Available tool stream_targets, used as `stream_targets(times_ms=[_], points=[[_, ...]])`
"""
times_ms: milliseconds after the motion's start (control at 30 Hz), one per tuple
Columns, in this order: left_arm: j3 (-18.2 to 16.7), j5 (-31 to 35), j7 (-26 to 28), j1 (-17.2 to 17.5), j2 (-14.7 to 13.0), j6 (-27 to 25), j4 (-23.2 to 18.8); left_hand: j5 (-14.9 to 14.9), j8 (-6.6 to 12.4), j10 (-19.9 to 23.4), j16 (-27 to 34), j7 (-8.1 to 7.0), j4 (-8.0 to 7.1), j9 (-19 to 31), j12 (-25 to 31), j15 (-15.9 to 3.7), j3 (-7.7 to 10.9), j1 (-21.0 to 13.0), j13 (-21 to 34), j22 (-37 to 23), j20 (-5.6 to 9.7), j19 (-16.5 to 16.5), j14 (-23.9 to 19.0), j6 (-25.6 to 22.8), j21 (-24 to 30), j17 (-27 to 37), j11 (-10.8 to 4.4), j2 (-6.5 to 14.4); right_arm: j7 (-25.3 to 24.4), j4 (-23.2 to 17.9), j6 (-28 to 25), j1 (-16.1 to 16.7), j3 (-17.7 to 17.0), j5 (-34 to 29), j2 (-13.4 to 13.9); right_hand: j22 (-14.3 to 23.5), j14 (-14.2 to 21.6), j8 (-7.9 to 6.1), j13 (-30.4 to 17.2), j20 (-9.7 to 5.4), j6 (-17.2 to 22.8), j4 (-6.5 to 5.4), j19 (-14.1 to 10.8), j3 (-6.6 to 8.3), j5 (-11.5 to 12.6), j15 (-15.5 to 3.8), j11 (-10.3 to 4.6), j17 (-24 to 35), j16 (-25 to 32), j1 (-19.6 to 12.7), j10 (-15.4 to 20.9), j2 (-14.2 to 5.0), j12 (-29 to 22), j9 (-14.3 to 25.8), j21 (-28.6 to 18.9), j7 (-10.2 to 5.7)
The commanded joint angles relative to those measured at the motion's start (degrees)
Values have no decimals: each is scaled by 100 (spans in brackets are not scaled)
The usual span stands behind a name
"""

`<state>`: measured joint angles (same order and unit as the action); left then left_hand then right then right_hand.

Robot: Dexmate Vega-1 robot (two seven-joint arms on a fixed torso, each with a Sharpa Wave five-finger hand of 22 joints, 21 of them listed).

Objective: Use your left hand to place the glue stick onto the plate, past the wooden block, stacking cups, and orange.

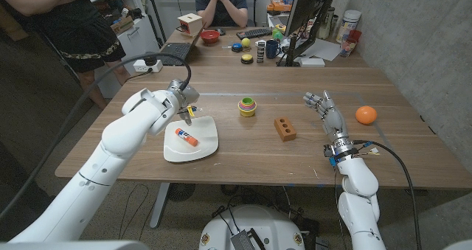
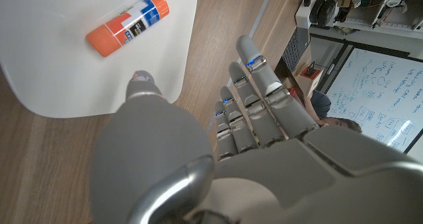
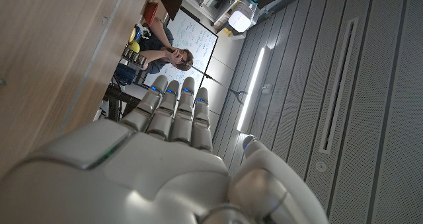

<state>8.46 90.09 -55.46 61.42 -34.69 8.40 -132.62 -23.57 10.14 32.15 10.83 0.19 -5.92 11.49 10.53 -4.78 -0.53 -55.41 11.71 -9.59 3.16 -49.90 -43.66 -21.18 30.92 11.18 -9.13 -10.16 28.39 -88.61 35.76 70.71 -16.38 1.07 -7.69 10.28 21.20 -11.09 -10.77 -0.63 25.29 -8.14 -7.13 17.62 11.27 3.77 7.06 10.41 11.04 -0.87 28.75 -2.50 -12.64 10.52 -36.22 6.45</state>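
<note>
The glue stick (image 1: 186,136), orange with a white and blue label, lies on the white square plate (image 1: 206,147) at the table's front left. The left wrist view also has the glue stick (image 2: 127,24) on the plate (image 2: 59,85). My left hand (image 1: 179,102) hovers over the plate's far edge, open, fingers (image 2: 261,98) straight and holding nothing. The stacking cups (image 1: 247,106), the wooden block (image 1: 285,127) and the orange (image 1: 366,114) stand in a row to the plate's right. My right hand (image 1: 324,108) stands open between block and orange, fingers (image 3: 175,112) extended.
One person is behind the table's far end, another at its left side. A monitor (image 1: 306,14), keyboard (image 1: 254,32), red bowl (image 1: 210,36), mug and small items crowd the far side. A power strip (image 1: 147,64) and laptop (image 1: 175,52) sit at the back left.
</note>
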Motion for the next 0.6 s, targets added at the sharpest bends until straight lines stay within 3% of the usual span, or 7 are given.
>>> stream_targets(times_ms=[33,233,367,433,600], points=[[-2,31,-67,-111,92,66,-155,-61,48,-39,-13,53,-20,12,37,-765,-107,71,2,-7,-62,72,73,85,-62,7,5,-5,47,160,25,-118,-46,22,32,5,48,-6,-27,13,13,-12,-43,-12,26,-11,7,-4,-8,-23,36,28,-14,27,22,27],[22,36,-114,-177,132,104,-211,-80,70,-79,-54,57,-48,1,51,-744,-302,188,-3,-2,-201,226,370,116,-240,-5,30,-4,68,232,39,-177,-66,29,41,5,53,-6,-27,12,15,-11,-48,-21,27,-7,0,-4,-7,-24,57,29,-22,27,32,29],[-15,67,-74,-171,163,85,-290,-84,84,-68,-34,45,-64,-2,63,-745,-384,249,-5,0,-257,336,408,105,-330,-8,23,-7,96,269,31,-212,-83,69,43,6,56,-5,-27,12,14,-10,-52,-27,28,-12,1,-4,-7,-24,55,30,-21,27,37,28],[-21,71,-81,-186,166,102,-327,-93,99,-62,-4,33,-82,-9,72,-749,-509,325,-9,-1,-391,491,435,92,-469,-15,52,6,74,259,31,-215,-90,16,45,6,60,-5,-27,15,14,-10,-54,-30,28,-10,4,-4,-5,-24,58,30,-22,27,40,29],[-15,240,68,-136,124,126,-425,-98,114,-35,31,18,-98,-14,87,-755,-618,391,-12,-3,-503,704,400,62,-622,-21,35,19,151,338,26,-264,-101,112,57,6,65,-4,-28,16,12,-10,-58,-37,28,-11,0,-4,-4,-24,58,30,-22,27,46,34]])
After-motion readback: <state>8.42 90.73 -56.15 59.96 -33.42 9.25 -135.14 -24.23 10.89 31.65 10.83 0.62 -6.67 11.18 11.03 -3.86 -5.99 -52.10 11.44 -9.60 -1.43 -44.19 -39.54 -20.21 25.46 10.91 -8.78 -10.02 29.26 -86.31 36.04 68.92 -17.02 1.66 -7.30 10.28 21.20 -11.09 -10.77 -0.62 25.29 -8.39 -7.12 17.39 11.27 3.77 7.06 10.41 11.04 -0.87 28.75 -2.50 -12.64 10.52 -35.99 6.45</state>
